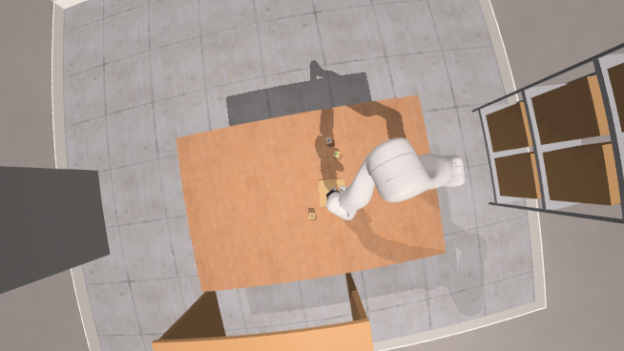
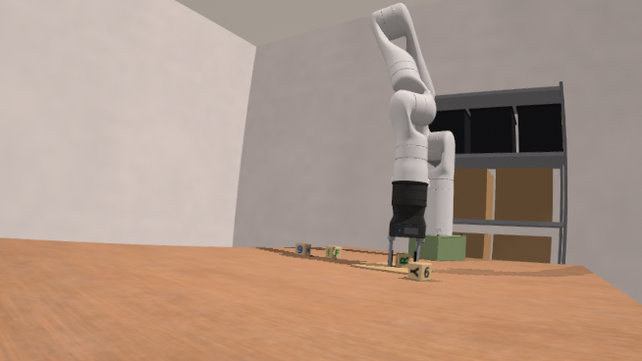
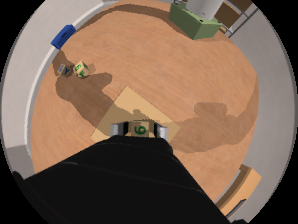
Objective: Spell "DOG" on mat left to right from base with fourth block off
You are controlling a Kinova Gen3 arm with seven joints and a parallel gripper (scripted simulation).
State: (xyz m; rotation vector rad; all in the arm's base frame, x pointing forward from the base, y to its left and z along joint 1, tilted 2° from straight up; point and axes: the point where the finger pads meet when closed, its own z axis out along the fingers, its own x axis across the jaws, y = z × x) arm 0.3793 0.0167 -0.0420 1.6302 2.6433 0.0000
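A thin tan mat (image 1: 330, 188) lies on the wooden table; it also shows in the side view (image 2: 377, 267). A block with green letters (image 2: 402, 260) stands on the mat, and the wrist view shows it between my fingers. My gripper (image 2: 402, 259) is open, lowered straight down with one finger on each side of this block, not closed on it. A block with black letters (image 2: 419, 271) (image 1: 311, 216) lies just off the mat. A block with blue marks (image 2: 302, 249) and a block with green marks (image 2: 333, 252) stand farther off (image 1: 328, 140) (image 1: 337, 154).
A green box (image 2: 437, 246) stands by the arm's base. A metal shelf with brown boxes (image 2: 506, 172) is behind the table. An open cardboard box (image 1: 267, 329) sits on the floor past one table edge. A blue object (image 3: 63, 35) lies at the far rim.
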